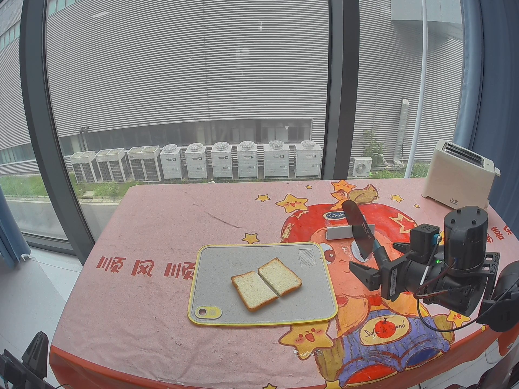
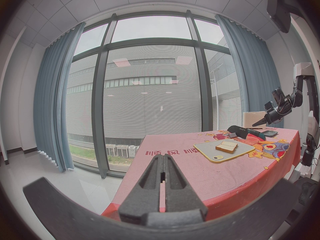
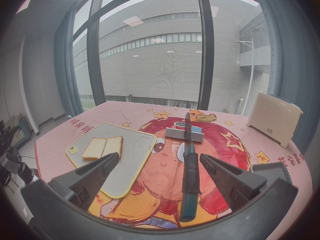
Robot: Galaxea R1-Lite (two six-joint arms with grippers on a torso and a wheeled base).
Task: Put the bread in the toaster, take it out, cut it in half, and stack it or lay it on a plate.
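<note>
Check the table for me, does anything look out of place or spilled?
Nothing is spilled or damaged. The only thing askew is the knife: it lies loose below the open right gripper, blade propped on the grey block, so it sits tilted. Both bread halves lie flat on the cutting board.

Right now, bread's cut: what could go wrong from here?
1. The dark-bladed, teal-handled knife lies below the open right claw, blade propped on the grey block; a clumsy grasp could knock it off.
2. The two pale bread halves lie touching on the grey, yellow-rimmed cutting board; lifting one may drag the other.
</note>
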